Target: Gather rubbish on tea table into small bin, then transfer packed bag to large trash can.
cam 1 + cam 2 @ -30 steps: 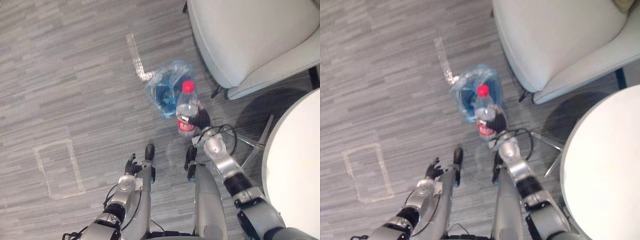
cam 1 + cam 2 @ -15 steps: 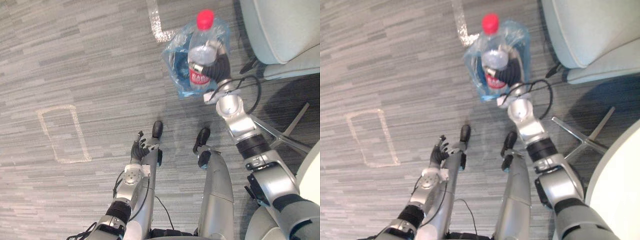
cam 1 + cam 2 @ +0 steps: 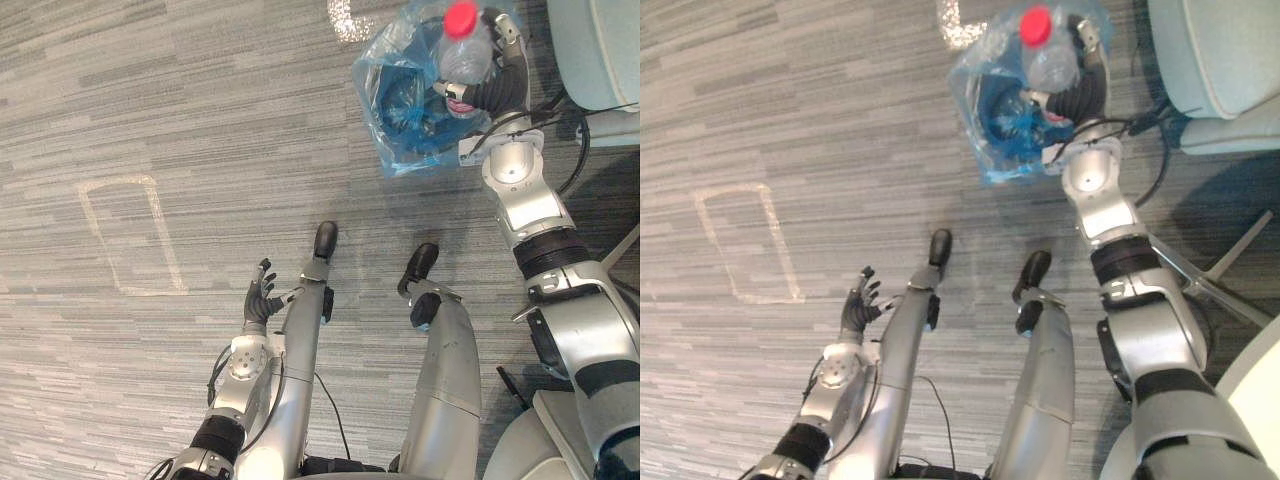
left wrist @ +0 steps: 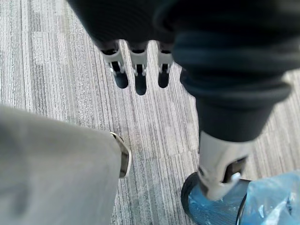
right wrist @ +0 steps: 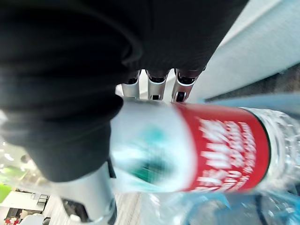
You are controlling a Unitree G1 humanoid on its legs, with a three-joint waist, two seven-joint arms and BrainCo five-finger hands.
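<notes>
A clear plastic bottle (image 3: 462, 55) with a red cap and red label hangs over the small bin (image 3: 405, 110), which is lined with a blue bag and stands on the grey floor. My right hand (image 3: 497, 88) is right behind the bottle, above the bin's mouth. In the right wrist view its fingers (image 5: 154, 86) stand straight behind the bottle (image 5: 211, 150), which lies across the palm and is blurred. My left hand (image 3: 260, 300) hangs low beside my body, fingers spread, holding nothing. The left wrist view shows its straight fingers (image 4: 136, 70) over bare floor.
A pale armchair (image 3: 595, 50) stands just right of the bin. Metal base legs (image 3: 625, 240) reach out over the floor near my right arm. A taped rectangle (image 3: 130, 235) marks the floor to the left.
The camera has shifted. My right hand has carried the bottle forward over the bin's mouth, and its fingers have straightened from their curl round it. The left hand stays idle.
</notes>
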